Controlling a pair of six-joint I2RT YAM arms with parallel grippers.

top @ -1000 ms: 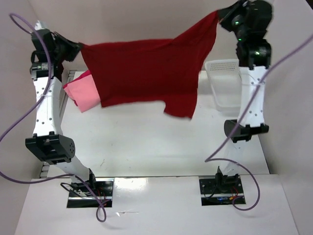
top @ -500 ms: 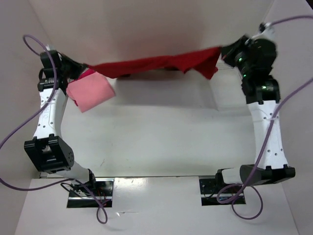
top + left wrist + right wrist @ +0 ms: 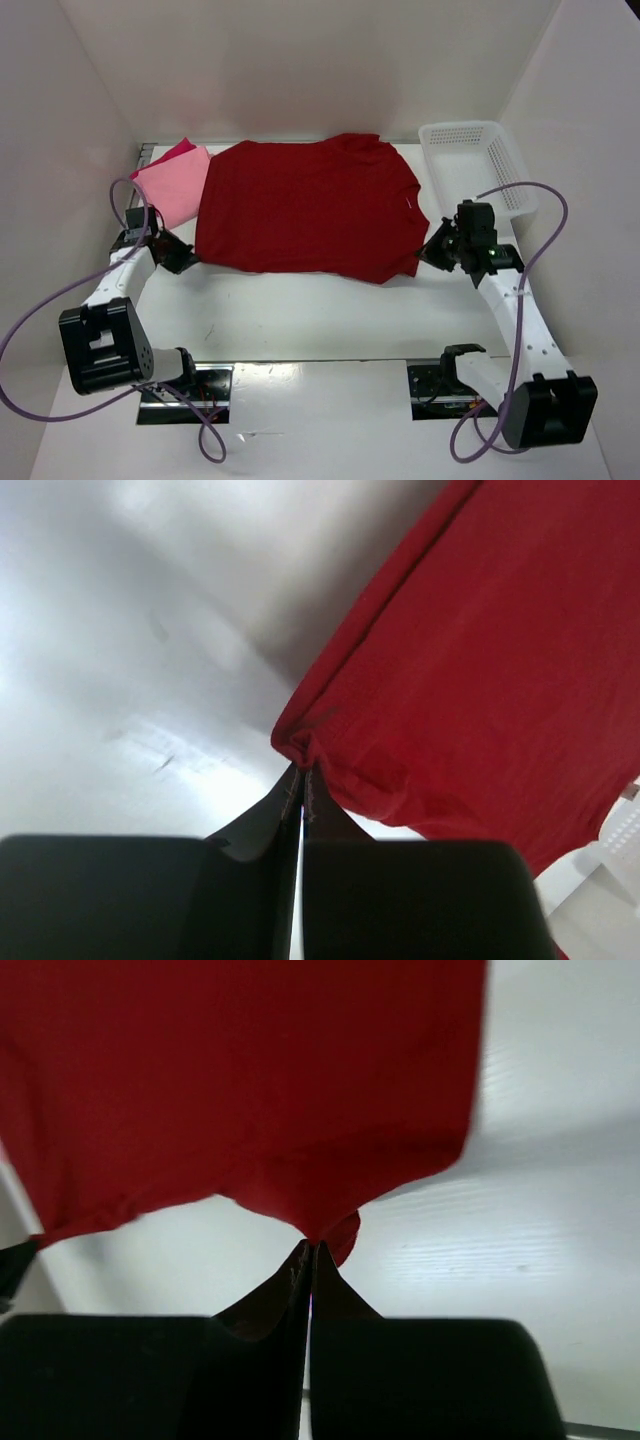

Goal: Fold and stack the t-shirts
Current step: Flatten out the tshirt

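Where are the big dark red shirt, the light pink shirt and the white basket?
dark red shirt (image 3: 305, 205), top view, middle of its chest.
light pink shirt (image 3: 175, 190), top view, the part showing left of the red one.
white basket (image 3: 455, 130), top view, its far rim.

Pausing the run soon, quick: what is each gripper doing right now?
Left gripper: closed, pinching a hem corner of the dark red t-shirt.
Right gripper: closed, pinching the same shirt's other corner.

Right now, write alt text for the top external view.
A dark red t-shirt lies spread flat on the white table, pinched at its near corners by the left claw and right claw. A light pink shirt lies at its left, a white basket at its right.
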